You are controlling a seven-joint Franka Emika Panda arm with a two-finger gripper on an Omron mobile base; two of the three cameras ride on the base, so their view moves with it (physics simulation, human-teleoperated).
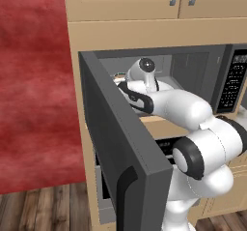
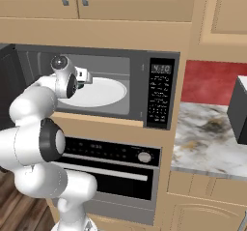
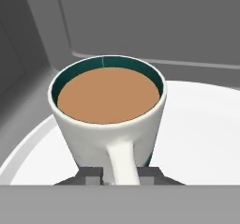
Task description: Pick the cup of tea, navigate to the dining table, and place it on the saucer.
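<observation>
A: Where's the cup (image 3: 108, 110)?
B: I see it on the white plate (image 3: 201, 124) inside the open microwave (image 2: 159, 92), tea to just below the brim.
A: Gripper (image 3: 121, 175)?
B: Narrowed around the cup's handle, fingers (image 3: 92, 175) either side.

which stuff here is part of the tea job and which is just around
Part of the job:
- cup of tea, on the microwave's white turntable plate
- gripper, jaws either side of the cup's handle

Just around:
- microwave, door open
- oven
- marble counter
</observation>
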